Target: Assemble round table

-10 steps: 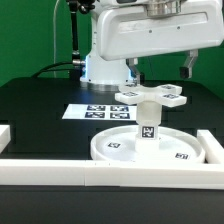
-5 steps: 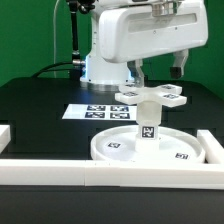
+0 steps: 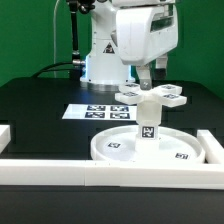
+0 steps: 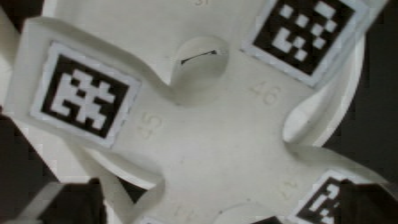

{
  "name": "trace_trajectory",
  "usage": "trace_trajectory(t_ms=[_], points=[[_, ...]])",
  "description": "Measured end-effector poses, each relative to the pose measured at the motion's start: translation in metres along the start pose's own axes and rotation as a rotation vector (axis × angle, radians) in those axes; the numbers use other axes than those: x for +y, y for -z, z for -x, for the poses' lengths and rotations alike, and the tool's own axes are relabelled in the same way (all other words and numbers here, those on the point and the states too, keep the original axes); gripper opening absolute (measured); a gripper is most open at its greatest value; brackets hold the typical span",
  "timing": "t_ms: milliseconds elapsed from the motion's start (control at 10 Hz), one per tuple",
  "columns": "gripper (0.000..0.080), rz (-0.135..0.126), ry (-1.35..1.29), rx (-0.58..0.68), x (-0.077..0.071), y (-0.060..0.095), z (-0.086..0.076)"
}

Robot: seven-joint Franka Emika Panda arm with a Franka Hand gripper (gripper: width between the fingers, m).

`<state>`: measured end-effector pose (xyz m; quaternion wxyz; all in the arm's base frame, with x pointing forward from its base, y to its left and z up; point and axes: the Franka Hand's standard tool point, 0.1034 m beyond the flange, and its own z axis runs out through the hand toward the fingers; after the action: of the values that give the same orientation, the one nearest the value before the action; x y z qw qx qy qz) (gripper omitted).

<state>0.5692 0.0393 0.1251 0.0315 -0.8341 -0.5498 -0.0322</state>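
The round table's large rimmed disc (image 3: 112, 150) lies flat near the front wall. The short tagged leg (image 3: 147, 126) stands upright in its middle. The cross-shaped foot (image 3: 150, 96) rests on top of the leg. My gripper (image 3: 153, 72) hangs just above the foot with its fingers apart and holds nothing. In the wrist view the foot (image 4: 196, 120) fills the picture from close up, with its square tags showing. My fingertips do not show clearly there.
The marker board (image 3: 92, 112) lies behind the disc. Long white border walls run along the front (image 3: 60, 172), at the exterior view's right (image 3: 212, 146) and left (image 3: 5, 133). The arm's white base (image 3: 100, 62) stands at the back.
My hand has turned about its vertical axis above the foot, so it now looks narrower. The foot, leg and disc have not moved.
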Motion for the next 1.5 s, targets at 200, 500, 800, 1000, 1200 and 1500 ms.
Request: trace_trajectory(t_ms=[200, 500, 800, 1000, 1200, 1500], points=[[0.0649, 0.017, 0.159, -0.011, 0.002, -0.002, 0.001], [0.0649, 0.013, 0.167, -0.022, 0.000, -0.009, 0.001], [0.0649, 0.002, 0.167, -0.028, -0.002, -0.017, 0.004], [0.0649, -0.004, 0.169, -0.032, -0.003, -0.021, 0.005], [0.0649, -0.008, 0.168, -0.035, -0.002, -0.024, 0.006], [0.0618, -0.009, 0.163, -0.035, -0.001, -0.025, 0.008]])
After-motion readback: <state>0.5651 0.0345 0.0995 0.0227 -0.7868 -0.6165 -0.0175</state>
